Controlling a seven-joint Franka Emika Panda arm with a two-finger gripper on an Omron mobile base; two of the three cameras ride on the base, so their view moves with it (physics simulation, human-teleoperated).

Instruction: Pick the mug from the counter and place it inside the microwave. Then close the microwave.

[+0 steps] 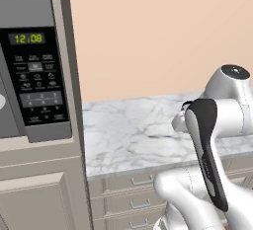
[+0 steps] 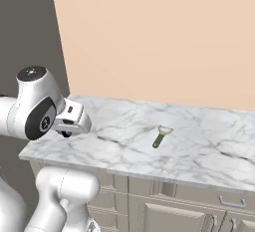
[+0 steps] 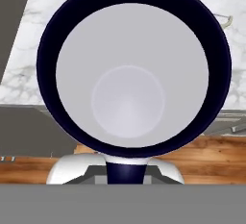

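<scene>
In the hand view I look straight down into the mug (image 3: 127,74): dark blue rim, pale inside, with its dark handle (image 3: 126,172) at the bottom where my fingers meet. My gripper (image 2: 68,125) is shut on the mug and holds it in the air over the front left edge of the marble counter (image 2: 199,146). In the left base view the hand (image 1: 181,121) pokes out from behind my forearm, over the counter (image 1: 128,130). The microwave's button panel (image 1: 38,76) with its green clock stands at the left; its door is out of view.
A small green-handled peeler (image 2: 160,136) lies on the counter to the right of the hand. Beige drawers with metal handles (image 1: 141,179) run under the counter. A beige cabinet frame (image 1: 74,100) separates the microwave from the counter. Wooden floor shows below the mug.
</scene>
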